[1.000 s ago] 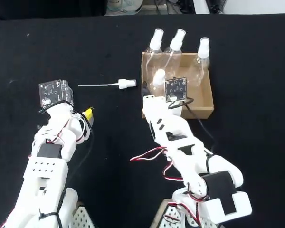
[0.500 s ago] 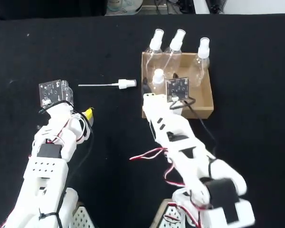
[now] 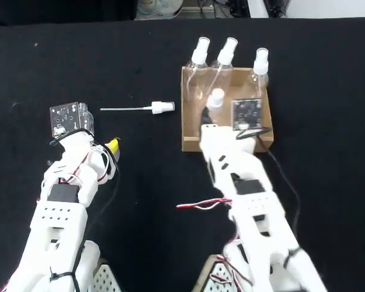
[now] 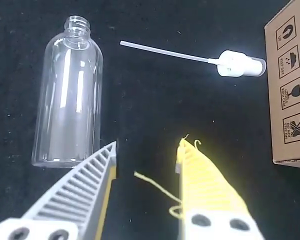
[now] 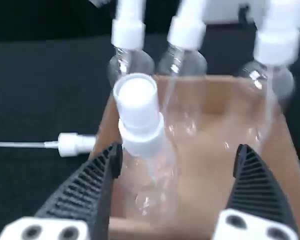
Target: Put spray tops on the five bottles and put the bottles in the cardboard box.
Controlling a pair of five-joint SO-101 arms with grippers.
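A matte black cloth covers the counter [image 3: 328, 73]; along its far edge the room shows pale clutter and dark cables. On the right half sits the cardboard box [image 3: 190, 145], open-topped, brown and square-cornered, with printed handling symbols on one outer wall. Three clear plastic bottles stand along its far wall [image 3: 199, 61] [image 3: 224, 59] [image 3: 260, 67], each round-shouldered and fitted with a white spray top. A fourth bottle [image 3: 215, 99], also capped in white, stands upright nearer the front of the box.

The right arm [image 3: 243, 182], white plastic with red and white wires, reaches over the box. Its jaws, black and ribbed, are spread wide above the box, the fourth bottle just beside one of them.

A loose spray top [image 3: 161, 107] lies on the cloth left of the box, its thin tube pointing away from it. An uncapped bottle [image 4: 67, 95], clear and glossy with a threaded neck, lies on its side near the left arm [image 3: 67, 182]. The left jaws, one grey and one yellow, stand apart and hold nothing.
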